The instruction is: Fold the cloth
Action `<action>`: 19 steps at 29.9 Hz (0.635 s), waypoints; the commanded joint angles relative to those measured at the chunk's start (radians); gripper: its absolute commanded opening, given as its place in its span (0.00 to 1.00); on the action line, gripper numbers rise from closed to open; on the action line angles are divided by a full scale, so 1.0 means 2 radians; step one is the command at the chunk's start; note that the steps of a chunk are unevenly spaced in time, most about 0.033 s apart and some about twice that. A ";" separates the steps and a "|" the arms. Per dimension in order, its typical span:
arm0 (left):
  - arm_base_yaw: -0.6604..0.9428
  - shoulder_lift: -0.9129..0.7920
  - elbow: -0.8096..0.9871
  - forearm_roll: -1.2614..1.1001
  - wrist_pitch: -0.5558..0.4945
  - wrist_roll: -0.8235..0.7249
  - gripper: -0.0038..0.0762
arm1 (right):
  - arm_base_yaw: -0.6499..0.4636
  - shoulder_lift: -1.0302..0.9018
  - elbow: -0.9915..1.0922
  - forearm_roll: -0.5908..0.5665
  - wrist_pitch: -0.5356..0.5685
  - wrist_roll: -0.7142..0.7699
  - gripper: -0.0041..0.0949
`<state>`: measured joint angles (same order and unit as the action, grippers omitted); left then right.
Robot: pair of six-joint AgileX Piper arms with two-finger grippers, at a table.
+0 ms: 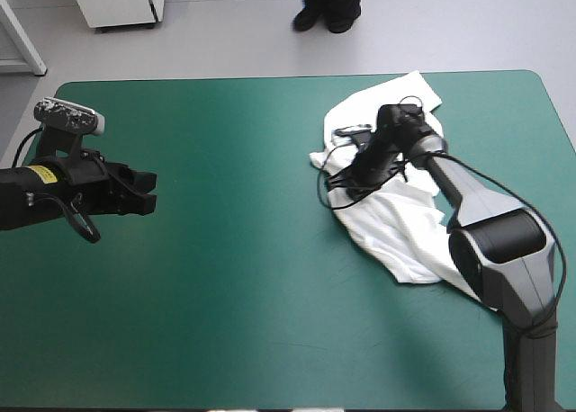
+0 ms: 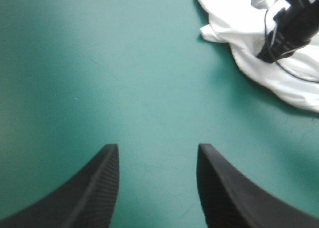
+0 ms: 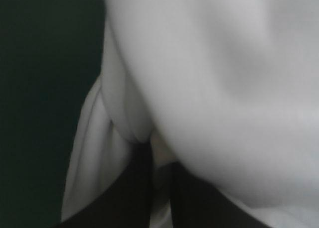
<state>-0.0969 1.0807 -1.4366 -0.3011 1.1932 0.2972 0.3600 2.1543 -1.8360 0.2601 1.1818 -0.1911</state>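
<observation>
Teal-green cover, far right: crumpled T-shirt half hides my right gripper, pinched on a fold; left gripper gapes, left side.

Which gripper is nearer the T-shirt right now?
Right. The right gripper is on the T-shirt, all but shut on a fold. The left gripper is open over the bare teal-green cover near its left edge, well apart from the shirt.

I am seeing open teal-green cover stretching ahead of my spread left gripper, while the crumpled T-shirt, with my right gripper pinching it, is blocking the far right part.
</observation>
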 commanded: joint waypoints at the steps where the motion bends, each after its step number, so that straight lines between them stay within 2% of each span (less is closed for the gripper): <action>1: -0.001 -0.020 -0.017 0.001 -0.009 -0.011 0.50 | 0.075 -0.002 0.003 0.056 0.018 -0.007 0.03; 8: -0.001 -0.035 -0.017 0.010 0.006 -0.017 0.49 | 0.187 -0.002 0.003 0.064 0.018 -0.009 0.03; 12: -0.001 -0.040 -0.017 0.008 0.006 -0.017 0.49 | 0.226 -0.002 0.002 0.095 0.018 -0.019 0.03; 19: -0.001 -0.040 -0.017 0.003 0.014 -0.017 0.49 | 0.257 -0.002 -0.034 0.092 0.018 -0.024 0.03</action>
<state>-0.0969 1.0124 -1.4402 -0.2644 1.2588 0.2736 0.8515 2.1758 -1.8689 0.4122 1.1893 -0.2253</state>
